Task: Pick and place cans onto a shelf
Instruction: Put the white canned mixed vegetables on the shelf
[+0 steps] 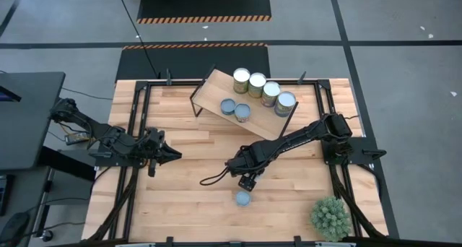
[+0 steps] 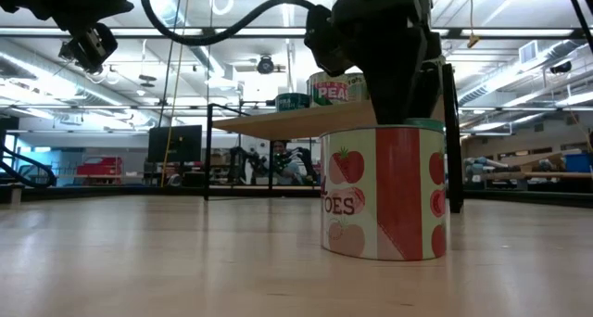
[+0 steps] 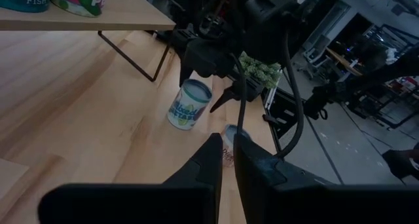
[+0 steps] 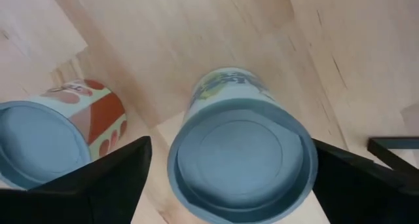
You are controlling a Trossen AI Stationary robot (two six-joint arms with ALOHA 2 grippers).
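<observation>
Right gripper point(image 4: 226, 168) lowered over a blue-topped can point(image 4: 241, 160) out on the surface point(image 1: 188, 196), on the near side of the shelf point(image 1: 249, 106) and well apart from it. Jaws spread wide, one finger point(image 4: 98, 185) on each side of the can, neither seen touching it; nothing grasped. Just beside that can, a red-and-white tomato can point(image 4: 55, 135) standing upright, outside the jaws. From the high view only the tomato can point(image 1: 243, 198) visible below the shelf, the other hidden under the right gripper point(image 1: 247, 180).

On the shelf: four wider cans point(image 1: 263, 92) in a row along the far edge, two smaller blue-grey-topped cans point(image 1: 235, 109) toward the near edge, touching or nearly so.

Left gripper point(image 1: 172, 154) held above the surface, well to the left of the shelf, jaws clenched on nothing, fingers point(image 3: 209, 165) nearly together.

Potted plant point(image 1: 330, 217) at the corner of the surface, well off to the near right of the shelf.
</observation>
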